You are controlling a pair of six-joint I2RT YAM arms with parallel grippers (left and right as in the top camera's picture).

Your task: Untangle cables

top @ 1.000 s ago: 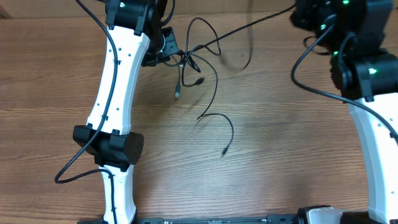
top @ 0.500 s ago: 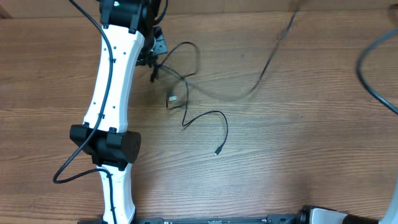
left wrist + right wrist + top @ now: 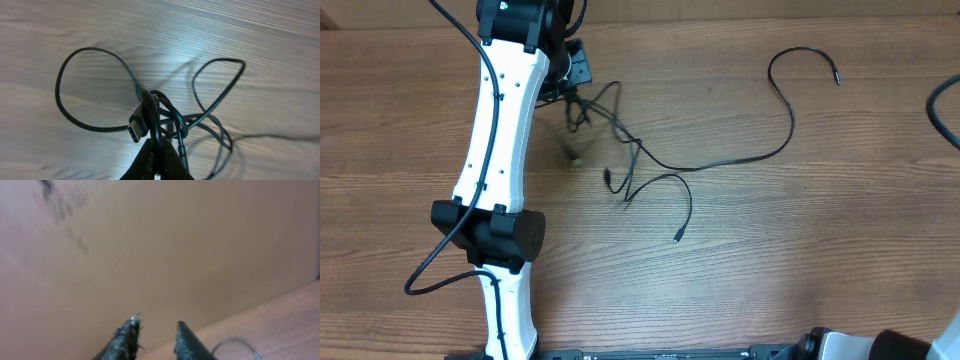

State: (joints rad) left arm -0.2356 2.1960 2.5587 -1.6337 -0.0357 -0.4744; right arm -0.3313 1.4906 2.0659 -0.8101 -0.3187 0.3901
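The left end effector (image 3: 157, 156) is closed tight on the cables (image 3: 620, 140). It pinches the knot (image 3: 160, 117) at its fingertips, and a USB-C plug (image 3: 136, 131) hangs out of that knot beside them. The right end effector (image 3: 156, 336) stands narrowly parted with nothing between its jaws.

A second ago it held one long strand (image 3: 760, 158) stretched toward the far right. It has since let go, and we now find that strand lying slack on the worktop (image 3: 800, 270). The strand runs from the knot out to a free end (image 3: 837, 80) well apart from the rest. We judge this cable largely drawn out, though its left part still passes into the knot.

A short strand (image 3: 670, 190) curls just below the knot, and its plug (image 3: 677, 238) lies free. The left arm (image 3: 505, 130) reaches over the worktop just beside the knot and screens its left side from overhead. The arm's own thick cable (image 3: 425, 275) is separate from the task's cables.
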